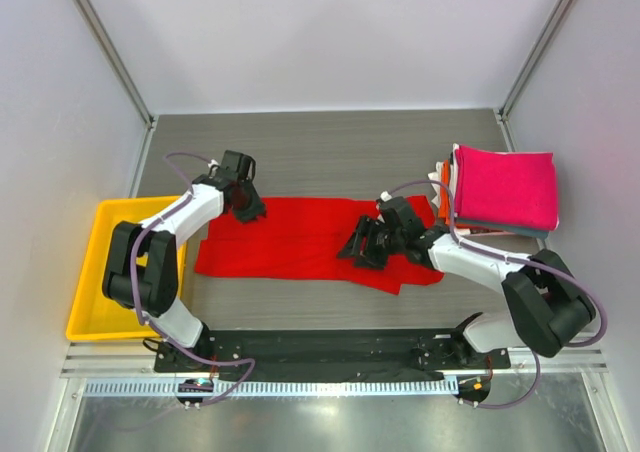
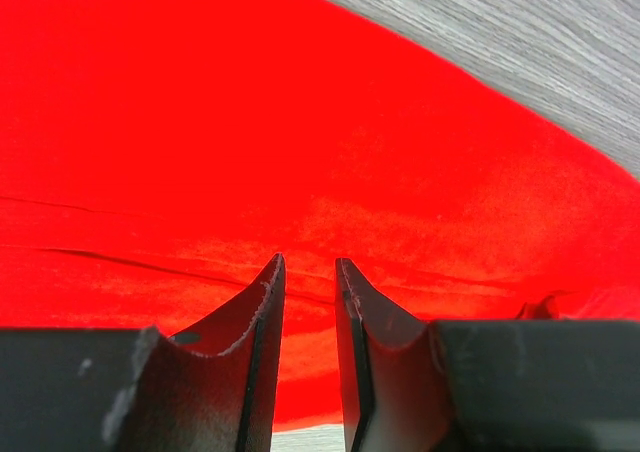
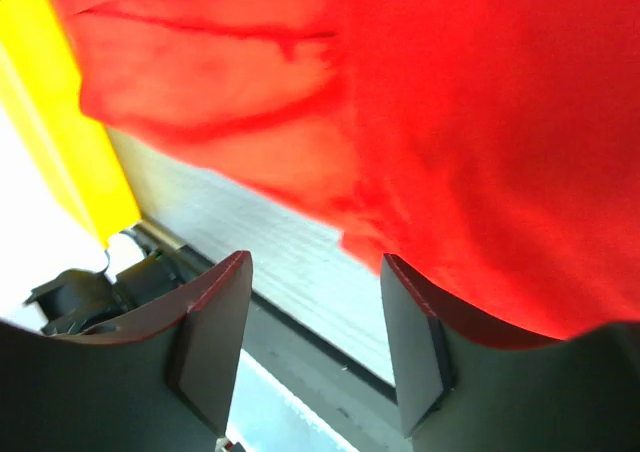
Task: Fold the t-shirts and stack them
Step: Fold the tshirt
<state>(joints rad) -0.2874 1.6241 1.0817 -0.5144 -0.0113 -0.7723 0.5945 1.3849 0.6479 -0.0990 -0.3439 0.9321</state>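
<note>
The bright red t-shirt (image 1: 300, 237) lies spread flat across the middle of the table, long side running left to right. My left gripper (image 1: 248, 210) hovers at its far left corner; in the left wrist view its jaws (image 2: 310, 260) stand narrowly apart over the red cloth (image 2: 300, 122), nothing between them. My right gripper (image 1: 362, 244) sits over the shirt's near right part. In the right wrist view it (image 3: 315, 257) is wide open and empty, the red cloth (image 3: 450, 102) just beyond its right finger. A stack of folded t-shirts (image 1: 505, 184), magenta-pink on top, rests at the right.
A yellow tray (image 1: 85, 302) sits at the left edge beside the left arm, also showing as a yellow tray (image 3: 60, 142) in the right wrist view. The black base rail (image 1: 330, 347) runs along the near edge. Grey walls and metal posts enclose the table (image 1: 330, 147).
</note>
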